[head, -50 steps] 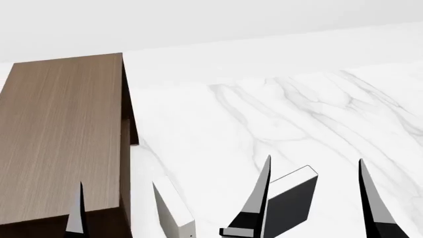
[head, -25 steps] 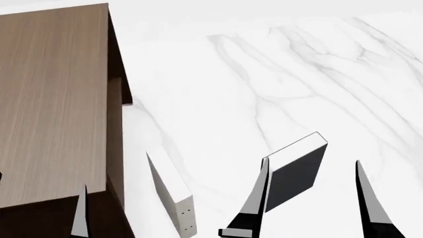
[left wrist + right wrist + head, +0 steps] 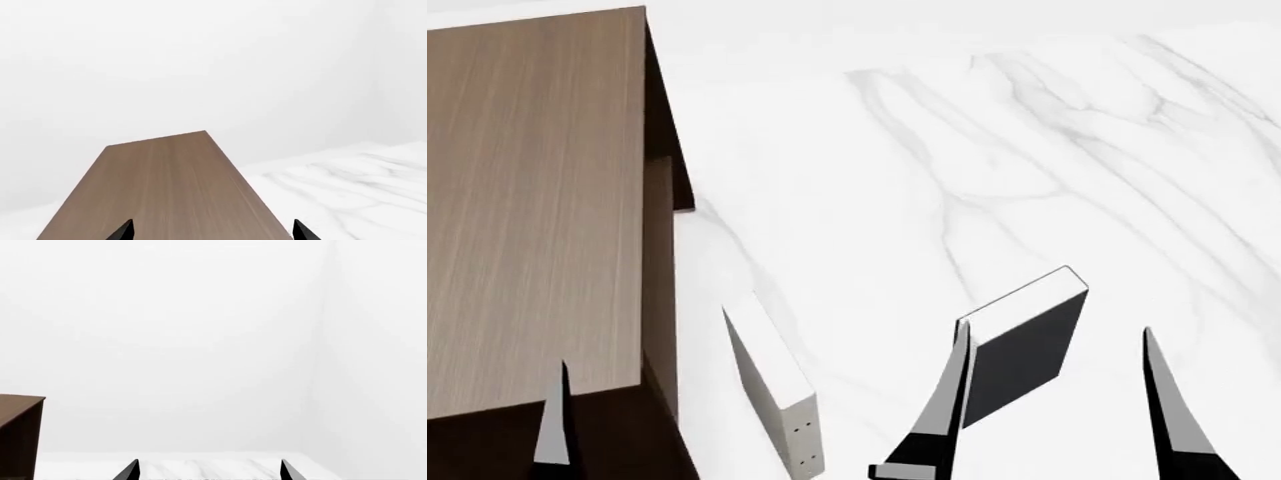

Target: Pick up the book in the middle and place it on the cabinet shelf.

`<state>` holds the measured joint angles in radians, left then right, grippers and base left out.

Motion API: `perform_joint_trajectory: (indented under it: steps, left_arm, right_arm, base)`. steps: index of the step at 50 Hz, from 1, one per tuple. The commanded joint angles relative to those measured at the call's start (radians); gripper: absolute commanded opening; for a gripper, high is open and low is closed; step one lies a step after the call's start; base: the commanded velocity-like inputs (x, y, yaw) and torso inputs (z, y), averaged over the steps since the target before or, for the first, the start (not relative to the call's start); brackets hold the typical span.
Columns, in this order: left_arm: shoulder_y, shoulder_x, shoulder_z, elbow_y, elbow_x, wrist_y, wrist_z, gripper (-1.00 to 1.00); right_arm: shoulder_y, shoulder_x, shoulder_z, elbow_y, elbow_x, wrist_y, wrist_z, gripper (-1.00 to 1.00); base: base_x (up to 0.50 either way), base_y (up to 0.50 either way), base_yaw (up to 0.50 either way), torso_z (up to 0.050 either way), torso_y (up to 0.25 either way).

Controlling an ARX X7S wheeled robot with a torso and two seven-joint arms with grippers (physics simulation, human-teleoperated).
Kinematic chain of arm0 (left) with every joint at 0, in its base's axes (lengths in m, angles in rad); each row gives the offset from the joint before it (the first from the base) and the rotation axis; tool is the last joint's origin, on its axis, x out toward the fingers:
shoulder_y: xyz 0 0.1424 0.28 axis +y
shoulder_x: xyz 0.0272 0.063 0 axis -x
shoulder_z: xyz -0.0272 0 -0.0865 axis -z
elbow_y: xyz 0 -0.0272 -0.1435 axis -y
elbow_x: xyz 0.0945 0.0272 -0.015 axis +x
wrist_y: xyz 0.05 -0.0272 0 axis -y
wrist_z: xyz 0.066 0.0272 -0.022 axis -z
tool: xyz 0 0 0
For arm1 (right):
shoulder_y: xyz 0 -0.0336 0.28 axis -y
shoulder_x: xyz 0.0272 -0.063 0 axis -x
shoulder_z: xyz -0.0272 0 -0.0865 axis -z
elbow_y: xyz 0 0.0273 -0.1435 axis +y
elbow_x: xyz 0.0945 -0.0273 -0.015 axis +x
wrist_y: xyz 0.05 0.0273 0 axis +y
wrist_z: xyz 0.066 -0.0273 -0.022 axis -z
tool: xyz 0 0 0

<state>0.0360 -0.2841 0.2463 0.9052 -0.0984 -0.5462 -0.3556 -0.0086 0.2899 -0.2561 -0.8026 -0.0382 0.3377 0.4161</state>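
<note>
Right end effector wide open, empty, short of dark book standing on tabletop. Left end effector open, empty, over cabinet. Advice: lower right, centre fingers on covers, close firmly; avoid white book nearby.

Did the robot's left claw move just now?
Yes. In the head view the left gripper's one visible finger slid left and a little up across the cabinet, whose edges stayed put over the last half second.
</note>
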Motion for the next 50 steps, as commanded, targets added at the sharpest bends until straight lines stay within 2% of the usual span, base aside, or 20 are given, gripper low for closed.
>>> perform_joint_trajectory:
  steps: [1,8,14,17,19,22,23,27,32,35,38,42,45,50]
  left_arm:
    - [0.006,0.041,-0.071,0.007,-0.043,-0.011,0.013,1.0]
    - [0.004,0.039,-0.083,0.007,-0.045,-0.024,-0.001,1.0]
    - [-0.007,0.031,-0.088,0.044,-0.04,-0.062,-0.017,1.0]
    - [-0.005,0.028,-0.109,0.057,-0.054,-0.065,-0.018,1.0]
    - [-0.005,0.028,-0.11,0.053,-0.054,-0.062,-0.02,1.0]
    - [-0.005,0.029,-0.112,0.053,-0.061,-0.06,-0.021,1.0]
    - [-0.006,0.027,-0.11,0.052,-0.058,-0.061,-0.022,1.0]
    - [-0.01,0.024,-0.116,0.064,-0.067,-0.069,-0.024,1.0]
    - [-0.01,0.024,-0.113,0.059,-0.074,-0.063,-0.026,1.0]
    - [-0.007,0.024,-0.113,0.053,-0.077,-0.056,-0.026,1.0]
    - [-0.009,0.021,-0.112,0.056,-0.079,-0.058,-0.027,1.0]
    - [-0.008,0.022,-0.106,0.046,-0.081,-0.049,-0.027,1.0]
    - [-0.007,0.022,-0.107,0.04,-0.085,-0.05,-0.029,1.0]
    - [-0.009,0.023,-0.095,0.028,-0.087,-0.04,-0.027,1.0]
  right_arm:
    - [0.003,-0.011,0.015,-0.004,-0.009,0.007,-0.019,1.0]
    - [0.013,-0.019,-0.009,0.011,-0.01,0.037,-0.019,1.0]
    - [0.069,-0.069,0.004,-0.005,0.051,0.203,-0.023,1.0]
    - [0.238,-0.145,0.058,-0.016,0.118,0.386,-0.013,1.0]
    - [0.313,-0.176,0.081,-0.008,0.165,0.45,-0.029,1.0]
    - [0.53,-0.226,0.091,0.052,0.195,0.648,-0.012,1.0]
    - [0.623,-0.256,0.107,0.121,0.188,0.655,0.014,1.0]
    - [0.887,-0.288,0.113,0.39,0.183,0.862,0.21,1.0]
    - [1.015,-0.287,0.145,0.698,0.369,0.768,0.373,1.0]
    - [1.087,-0.286,0.114,0.883,0.395,0.701,0.449,1.0]
    - [1.123,-0.282,0.095,0.967,0.438,0.594,0.447,1.0]
    - [1.23,-0.281,0.042,1.199,0.43,0.469,0.514,1.0]
    - [1.285,-0.288,0.064,1.382,0.509,0.354,0.574,1.0]
    - [1.375,-0.287,-0.056,1.629,0.544,0.255,0.626,1.0]
  base:
    - [0.0,0.0,0.0,0.0,0.0]
    - [0.0,0.0,0.0,0.0,0.0]
    - [0.0,0.0,0.0,0.0,0.0]
    - [0.0,0.0,0.0,0.0,0.0]
    - [0.0,0.0,0.0,0.0,0.0]
    - [0.0,0.0,0.0,0.0,0.0]
    - [0.0,0.0,0.0,0.0,0.0]
    - [0.0,0.0,0.0,0.0,0.0]
    - [0.0,0.0,0.0,0.0,0.0]
    - [0.0,0.0,0.0,0.0,0.0]
    - [0.0,0.0,0.0,0.0,0.0]
    - [0.0,0.0,0.0,0.0,0.0]
    - [0.0,0.0,0.0,0.0,0.0]
    - [0.0,0.0,0.0,0.0,0.0]
